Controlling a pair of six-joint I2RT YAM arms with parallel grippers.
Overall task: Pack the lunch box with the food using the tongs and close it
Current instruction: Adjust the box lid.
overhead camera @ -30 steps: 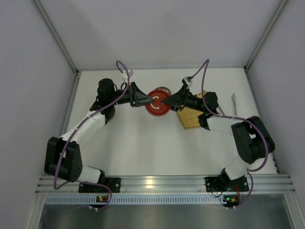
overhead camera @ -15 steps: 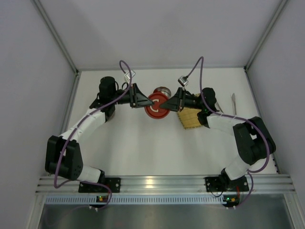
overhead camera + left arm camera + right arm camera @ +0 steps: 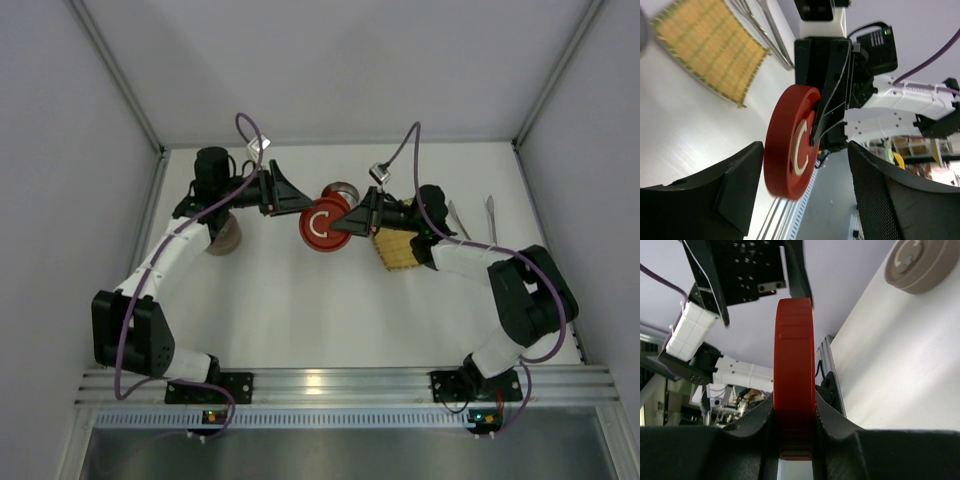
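A round red lid [image 3: 323, 226] with a white C mark is held about flat above the table. My right gripper [image 3: 352, 221] is shut on its rim; both fingers clamp the red lid [image 3: 794, 365] in the right wrist view. My left gripper [image 3: 303, 203] is open just left of it. The red lid [image 3: 790, 145] shows between its spread fingers [image 3: 880, 190], and neither finger presses on it. A round metal tin [image 3: 343, 189], which may be the lunch box, sits behind the lid. Silver tongs [image 3: 454, 218] lie right of the bamboo mat [image 3: 396, 249]. The food is out of view.
A beige round lid [image 3: 222, 236] lies under my left arm and appears again as the beige lid [image 3: 912, 260] in the right wrist view. A second silver utensil [image 3: 490, 212] lies near the right wall. The table [image 3: 300, 310] has walls on three sides.
My left gripper has opened and pulled back to the left, off the red lid. My right gripper has shut on the lid, which is still about flat, shifted slightly left.
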